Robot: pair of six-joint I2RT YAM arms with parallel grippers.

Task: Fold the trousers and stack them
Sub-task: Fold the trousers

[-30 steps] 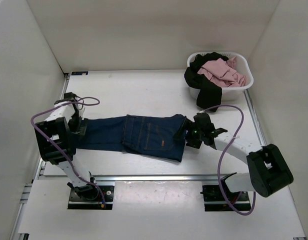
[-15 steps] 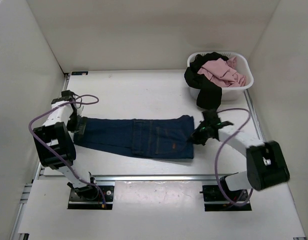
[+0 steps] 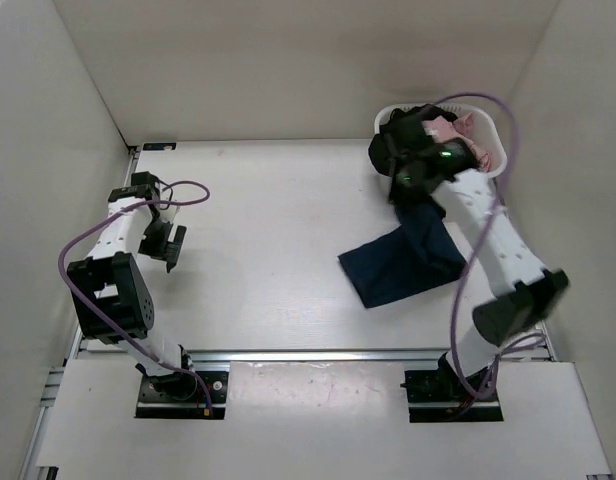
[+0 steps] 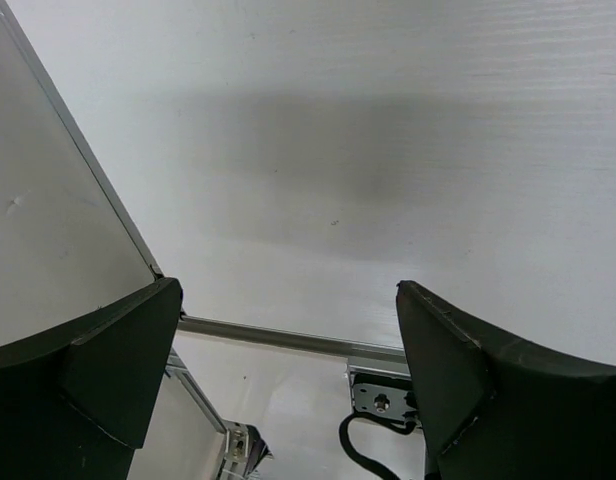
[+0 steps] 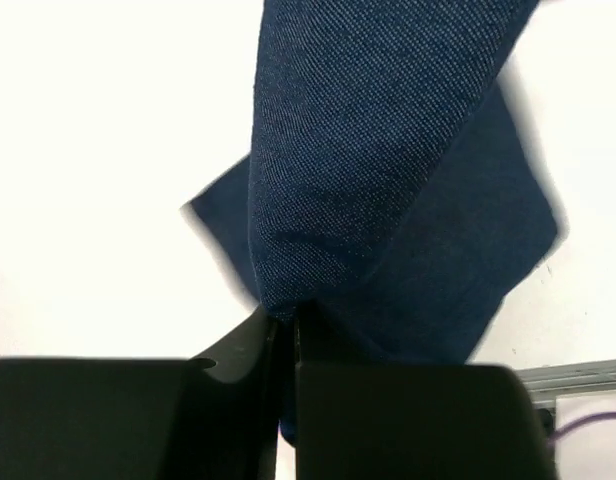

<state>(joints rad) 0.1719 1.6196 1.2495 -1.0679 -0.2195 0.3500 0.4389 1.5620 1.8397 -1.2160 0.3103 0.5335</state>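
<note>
The trousers are dark navy denim, bunched at the right of the table, with one end lifted. My right gripper is raised near the basket, shut on that lifted end, and the cloth hangs from it down to the table. In the right wrist view the jaws are pressed together on a fold of the trousers, with the right gripper pinching the denim. My left gripper hovers over the left of the table, open and holding nothing. In the left wrist view the left gripper frames only bare table.
A white basket with pink clothing and a black garment stands at the back right, just behind my right gripper. White walls enclose the table on the left, back and right. A metal rail runs along the near edge.
My right gripper shut on the trousers' right end and swung up and back toward the basket, dragging them off the table's middle to the right. The cloth has left the left gripper.
</note>
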